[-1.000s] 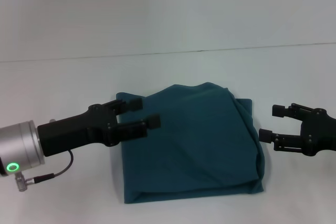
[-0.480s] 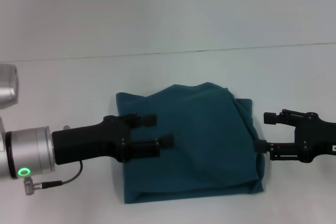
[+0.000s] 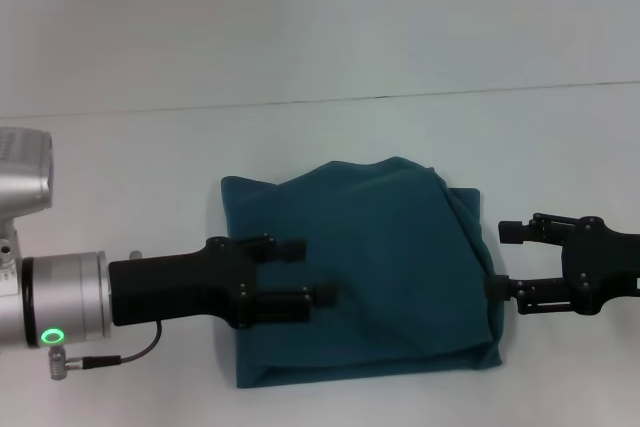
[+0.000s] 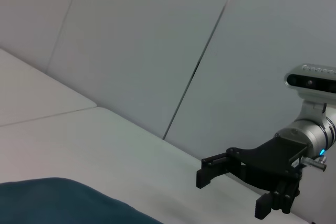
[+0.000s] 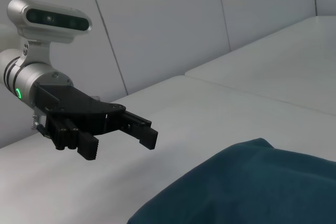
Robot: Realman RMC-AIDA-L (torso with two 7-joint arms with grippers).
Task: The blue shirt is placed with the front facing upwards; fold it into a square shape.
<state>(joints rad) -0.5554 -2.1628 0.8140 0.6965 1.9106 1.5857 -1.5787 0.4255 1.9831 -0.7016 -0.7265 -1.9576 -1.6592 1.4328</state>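
The blue shirt is lying mid-table, already folded to a rough square, lettering hidden. My left gripper is hovering over its left half, fingers spread, grasping nothing. My right gripper is sitting at the right edge, also released. Fabric looks soft, light and floppy; I'd pinch a corner through all layers, since 1 layer would slip.

surface: white table — on it: folded blue shirt
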